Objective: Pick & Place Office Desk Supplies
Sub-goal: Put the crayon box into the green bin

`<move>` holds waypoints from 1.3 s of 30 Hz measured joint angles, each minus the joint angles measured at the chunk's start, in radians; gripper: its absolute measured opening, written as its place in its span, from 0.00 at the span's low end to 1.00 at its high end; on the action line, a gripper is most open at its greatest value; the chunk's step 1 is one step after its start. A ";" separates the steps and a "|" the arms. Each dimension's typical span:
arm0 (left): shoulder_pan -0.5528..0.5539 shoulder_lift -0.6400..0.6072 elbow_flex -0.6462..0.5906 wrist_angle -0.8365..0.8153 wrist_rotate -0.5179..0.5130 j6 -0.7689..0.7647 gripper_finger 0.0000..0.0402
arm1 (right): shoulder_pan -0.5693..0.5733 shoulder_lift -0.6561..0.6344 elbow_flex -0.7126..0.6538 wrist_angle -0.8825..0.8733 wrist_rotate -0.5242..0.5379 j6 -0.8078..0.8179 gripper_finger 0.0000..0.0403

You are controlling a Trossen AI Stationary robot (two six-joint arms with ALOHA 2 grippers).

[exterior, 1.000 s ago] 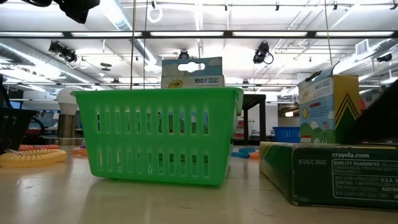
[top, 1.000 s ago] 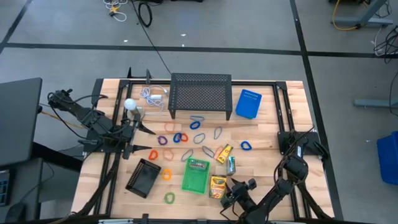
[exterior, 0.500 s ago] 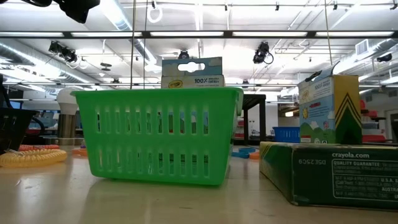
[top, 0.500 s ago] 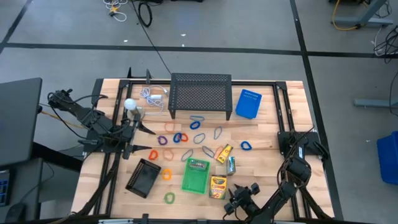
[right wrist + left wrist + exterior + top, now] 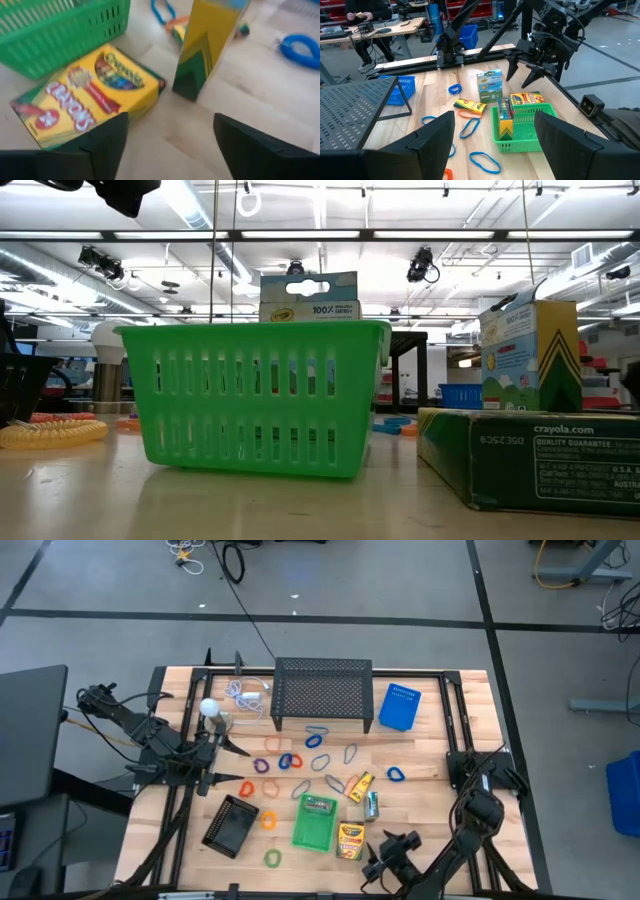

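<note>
A green basket point(image 5: 312, 830) stands near the table's front with one yellow crayon box point(image 5: 318, 805) upright inside it. To its right another crayon box point(image 5: 350, 839) lies flat, a third point(image 5: 372, 804) stands upright, and a fourth point(image 5: 360, 786) lies behind it. Coloured loops point(image 5: 290, 761) lie scattered over the middle of the table. My right gripper point(image 5: 373, 862) hovers open just to the near right of the flat box point(image 5: 85, 100), touching nothing. My left gripper point(image 5: 235, 762) waits open at the table's left side, raised, pointing across toward the basket point(image 5: 520, 132).
A black mesh shelf point(image 5: 322, 690) stands at the far middle, with a blue basket point(image 5: 400, 707) to its right. A white ball point(image 5: 209, 708) and a white cable point(image 5: 245, 695) are on its left. A black tray point(image 5: 232, 824) sits left of the green basket. Bare wood lies at the near right.
My right gripper has drawn back from the flat crayon box toward the table's near right corner and risen a little. The box lies where it was. In the low view the dark shape behind the boxes at the right has gone almost out of sight.
</note>
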 joint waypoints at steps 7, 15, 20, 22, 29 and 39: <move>0.000 0.000 0.000 -0.002 0.036 0.000 0.71 | -0.019 -0.004 -0.044 0.007 0.103 0.037 0.81; 0.000 0.000 0.000 -0.003 0.037 0.000 0.71 | -0.033 -0.001 -0.136 0.101 0.169 0.085 0.78; 0.000 0.000 0.000 -0.017 0.058 0.000 0.71 | -0.030 0.004 -0.136 0.071 0.167 0.088 0.73; 0.000 0.000 0.000 -0.016 0.059 0.000 0.71 | -0.033 0.004 -0.136 0.061 0.164 0.088 0.71; 0.000 0.000 0.000 -0.016 0.059 0.000 0.71 | -0.066 0.004 -0.136 0.041 0.188 0.085 0.67; 0.000 0.000 0.000 -0.015 0.059 0.008 0.71 | -0.114 0.004 -0.136 -0.013 0.159 0.085 0.67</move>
